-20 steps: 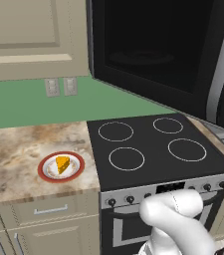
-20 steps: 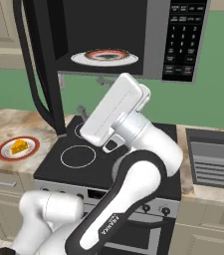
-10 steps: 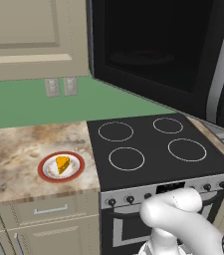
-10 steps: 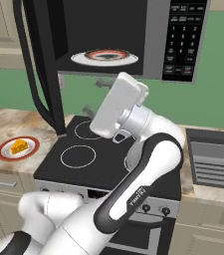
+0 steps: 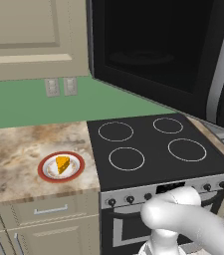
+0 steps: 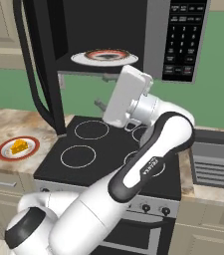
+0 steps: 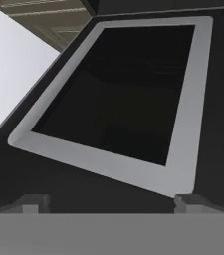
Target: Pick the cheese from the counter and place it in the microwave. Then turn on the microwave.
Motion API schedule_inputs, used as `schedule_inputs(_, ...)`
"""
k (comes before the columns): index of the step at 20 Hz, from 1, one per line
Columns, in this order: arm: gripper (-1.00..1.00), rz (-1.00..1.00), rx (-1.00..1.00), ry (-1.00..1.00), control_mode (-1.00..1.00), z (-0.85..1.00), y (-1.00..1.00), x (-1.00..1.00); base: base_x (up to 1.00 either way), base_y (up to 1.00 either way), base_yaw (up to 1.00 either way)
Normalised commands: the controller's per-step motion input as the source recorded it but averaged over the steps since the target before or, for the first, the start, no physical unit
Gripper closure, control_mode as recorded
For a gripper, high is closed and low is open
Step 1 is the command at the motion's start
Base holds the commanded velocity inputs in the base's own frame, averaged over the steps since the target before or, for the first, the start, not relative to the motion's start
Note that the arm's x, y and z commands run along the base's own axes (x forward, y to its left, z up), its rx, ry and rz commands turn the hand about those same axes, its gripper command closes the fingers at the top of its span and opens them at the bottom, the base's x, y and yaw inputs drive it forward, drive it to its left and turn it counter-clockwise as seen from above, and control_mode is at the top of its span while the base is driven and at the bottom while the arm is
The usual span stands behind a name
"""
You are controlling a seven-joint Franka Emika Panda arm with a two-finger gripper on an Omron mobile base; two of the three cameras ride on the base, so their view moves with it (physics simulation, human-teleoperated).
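One orange cheese wedge (image 5: pixel 62 164) lies on a red-rimmed white plate (image 5: pixel 48 173) on the marbled counter (image 5: pixel 14 154), just left of the black stovetop (image 5: pixel 153 149) and well apart from the arm. Above the stove the microwave (image 6: pixel 183 35) hangs with its door (image 5: pixel 153 50) swung open, and a second red-rimmed plate (image 6: pixel 105 56) sits inside. Facing that door, the gripper (image 7: pixel 111 201) holds nothing, its tips spread wide; in the right base view its grey fingers stick out to the left of the hand.
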Motion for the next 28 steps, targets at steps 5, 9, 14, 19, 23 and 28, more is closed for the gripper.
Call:
schedule_inputs(5,-1.00,-0.09,-0.09,0.00,-1.00,-0.05,-0.13,0.27,0.00,0.00,0.00)
schedule_inputs(9,-1.00,-0.03,-0.02,0.00,-1.00,-0.16,-0.04,0.16,0.00,0.00,0.00)
schedule_inputs(14,-1.00,-0.02,0.00,0.00,-1.00,-0.15,0.02,0.21,0.00,0.00,0.00)
schedule_inputs(19,-1.00,0.00,0.00,0.00,-1.00,-0.04,0.01,0.22,0.00,0.00,0.00)
schedule_inputs(23,-1.00,-0.01,-0.02,-0.04,-1.00,0.00,0.06,0.10,0.00,0.00,0.00)
schedule_inputs(28,-1.00,-0.08,-0.12,-0.04,-1.00,0.00,0.11,0.00,0.00,0.00,0.00)
